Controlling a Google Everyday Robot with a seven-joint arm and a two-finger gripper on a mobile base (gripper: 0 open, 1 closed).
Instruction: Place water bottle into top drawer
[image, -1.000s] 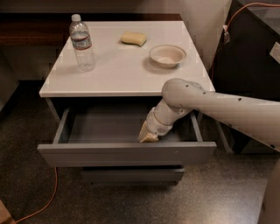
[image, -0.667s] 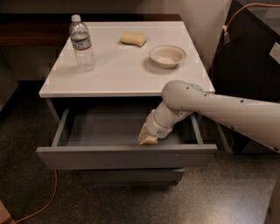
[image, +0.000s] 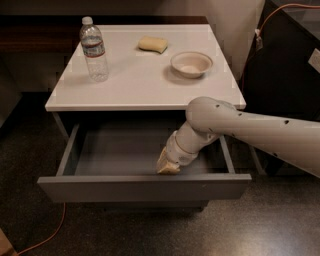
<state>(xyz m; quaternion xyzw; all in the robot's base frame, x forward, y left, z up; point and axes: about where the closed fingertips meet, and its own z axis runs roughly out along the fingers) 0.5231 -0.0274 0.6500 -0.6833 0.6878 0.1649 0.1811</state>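
orange cable (image: 50, 231): on the floor, below and left of the front-left corner of the worktop (image: 140, 85)
water bottle (image: 94, 49): I see it standing upright on the front-left part of the worktop, white cap on, nothing touching it
top drawer (image: 125, 188): pulled out from under the worktop's front edge, its grey inside showing
sponge (image: 153, 44): yellow, lying flat near the worktop's back edge, about mid-width
tool (image: 167, 165): down inside the top drawer, below the worktop's front edge and right of its middle, tan tip close behind the drawer front; I cannot tell how far open it is, nor whether it has hold of anything
bowl (image: 191, 63): pale, upright on the right part of the worktop, well apart from the water bottle
arm (image: 250, 131): white, reaching in from the right under the worktop's front-right corner and bending down to the tool
dark cabinet (image: 292, 80): just beside the worktop's right side
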